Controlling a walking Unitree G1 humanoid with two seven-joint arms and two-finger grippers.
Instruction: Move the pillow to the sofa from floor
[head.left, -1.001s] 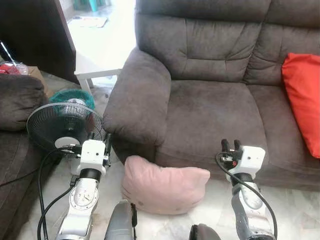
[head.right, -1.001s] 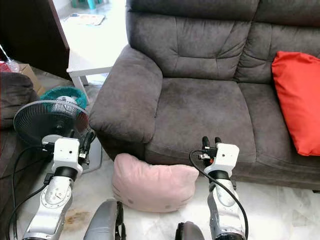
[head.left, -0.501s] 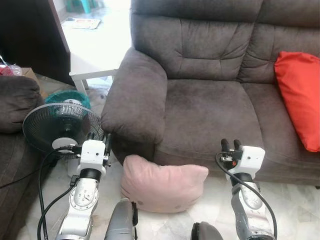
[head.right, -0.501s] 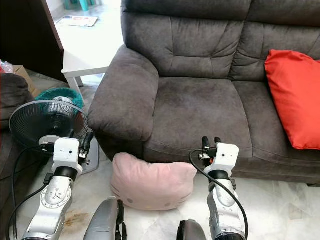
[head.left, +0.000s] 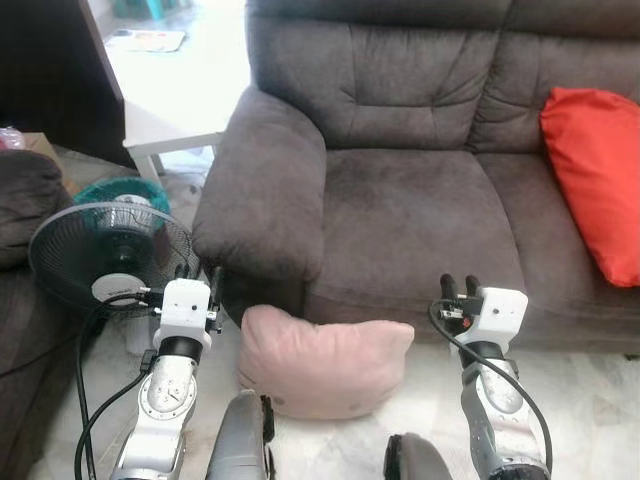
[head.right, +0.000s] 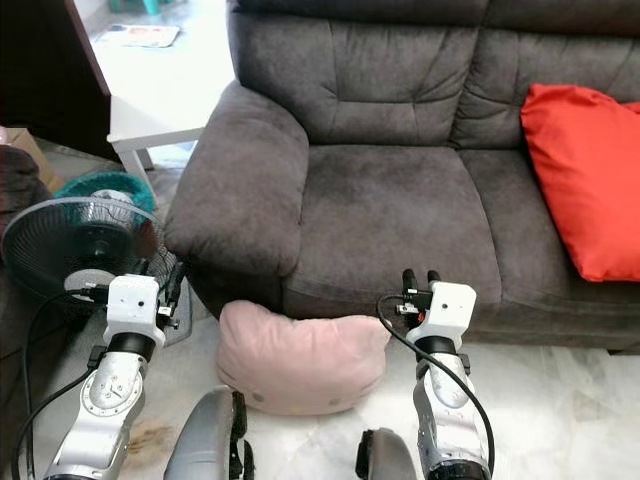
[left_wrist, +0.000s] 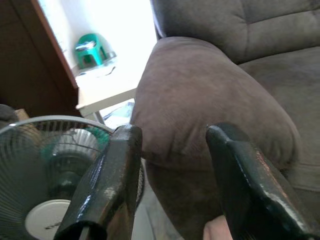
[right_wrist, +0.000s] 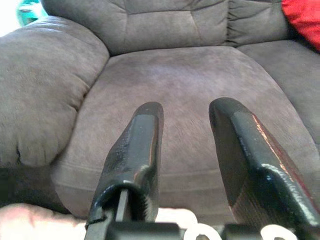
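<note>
The pink pillow (head.left: 322, 360) lies on the floor (head.left: 590, 420), pushed up against the front of the sofa (head.left: 420, 215), just below the seat and the big arm rest at 9 o'clock on the sofa; it sits between the two arms of the robot; nothing holds it

The left gripper (head.left: 197, 272) is up in the air at about 10 o'clock from the pillow, close to the fan (head.left: 95, 262) and the sofa arm; its two black fingers (left_wrist: 112, 180) are spread wide with nothing between them; the wrist view looks past them at the sofa arm and the fan

The right gripper (head.left: 458, 285) is at about 2 o'clock from the pillow, in front of the seat edge; its fingers (right_wrist: 137, 150) are wide apart too, and hold nothing; the wrist view looks along them at the grey seat

A red cushion (head.left: 595, 175) leans on the sofa at 3 o'clock, well away from the pillow; a white table (head.left: 175, 130) stands at 11 o'clock, beside the sofa arm; a black cable (head.left: 85, 370) runs down by the left arm
</note>
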